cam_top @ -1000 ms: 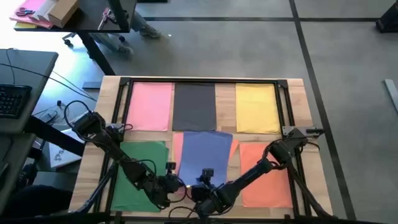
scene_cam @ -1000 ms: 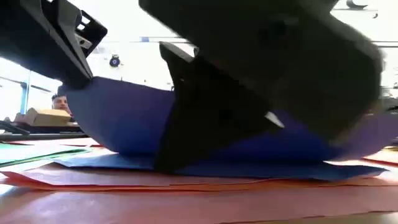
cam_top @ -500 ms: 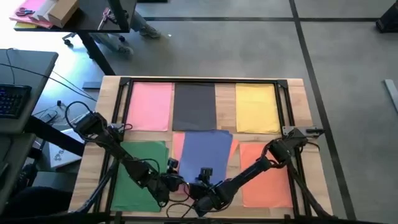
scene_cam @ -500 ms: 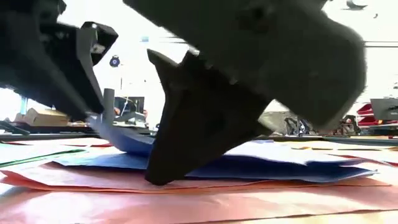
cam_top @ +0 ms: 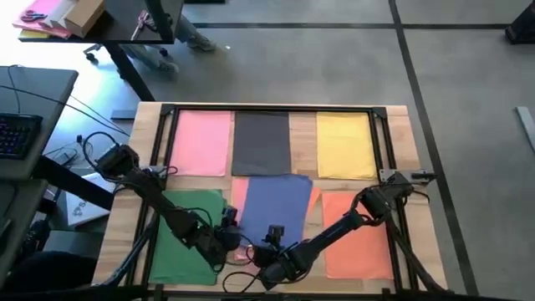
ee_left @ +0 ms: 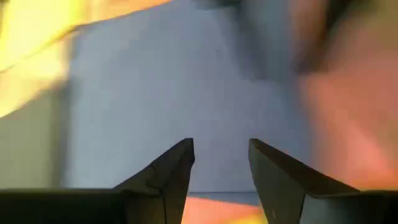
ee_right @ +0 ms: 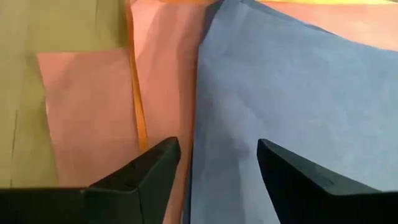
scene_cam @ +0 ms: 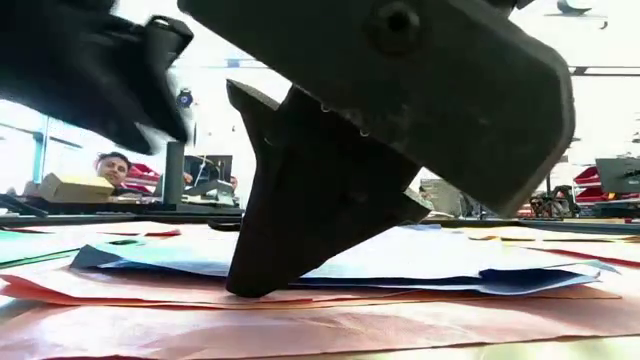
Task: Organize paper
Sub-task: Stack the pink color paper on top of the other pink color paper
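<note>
Wooden table (cam_top: 401,134), centre frame: pink, grey and yellow paper (cam_top: 262,142) in the upper row. Blue sheet (cam_top: 272,205) lies lower centre. Left gripper (cam_top: 227,237) and right gripper (cam_top: 269,249) sit at its lower edge, fingers parted, empty.

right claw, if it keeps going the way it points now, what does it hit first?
Probably the blue sheet. The right claw is open and empty, and the wrist view shows that sheet's edge running between its fingers, with a pink-orange sheet alongside. Depth is unclear.
</note>
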Motion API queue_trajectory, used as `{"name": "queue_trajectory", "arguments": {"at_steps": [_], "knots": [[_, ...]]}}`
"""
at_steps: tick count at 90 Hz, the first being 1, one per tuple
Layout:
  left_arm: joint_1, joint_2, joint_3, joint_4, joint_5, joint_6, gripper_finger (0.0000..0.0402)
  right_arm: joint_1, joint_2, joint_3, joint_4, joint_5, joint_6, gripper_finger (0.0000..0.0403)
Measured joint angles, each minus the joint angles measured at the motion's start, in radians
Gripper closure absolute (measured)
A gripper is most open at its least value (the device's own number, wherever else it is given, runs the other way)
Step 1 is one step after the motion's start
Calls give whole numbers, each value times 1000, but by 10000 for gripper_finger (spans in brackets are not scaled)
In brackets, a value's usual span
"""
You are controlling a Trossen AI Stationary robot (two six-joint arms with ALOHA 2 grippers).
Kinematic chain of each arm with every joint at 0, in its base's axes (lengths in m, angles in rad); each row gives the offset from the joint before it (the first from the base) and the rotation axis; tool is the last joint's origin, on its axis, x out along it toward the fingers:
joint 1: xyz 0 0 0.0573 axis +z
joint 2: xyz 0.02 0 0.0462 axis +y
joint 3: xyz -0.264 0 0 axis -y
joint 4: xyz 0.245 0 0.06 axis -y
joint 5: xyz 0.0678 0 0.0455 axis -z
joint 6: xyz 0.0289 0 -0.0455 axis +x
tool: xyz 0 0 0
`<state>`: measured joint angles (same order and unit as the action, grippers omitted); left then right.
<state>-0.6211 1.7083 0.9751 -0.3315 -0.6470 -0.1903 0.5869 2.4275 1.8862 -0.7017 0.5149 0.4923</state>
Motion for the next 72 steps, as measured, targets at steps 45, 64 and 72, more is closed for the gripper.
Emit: {"name": "queue_trajectory", "arguments": {"at_steps": [45,64,72], "knots": [[145,71,-202,239,249,-95,267,-4,4,-3,-20,97,-31,192],[128,73,-203,239,250,-97,267,-5,-2,8,-46,117,-56,192],[128,73,-203,236,249,-96,266,-4,-2,49,-93,110,-60,192]]}}
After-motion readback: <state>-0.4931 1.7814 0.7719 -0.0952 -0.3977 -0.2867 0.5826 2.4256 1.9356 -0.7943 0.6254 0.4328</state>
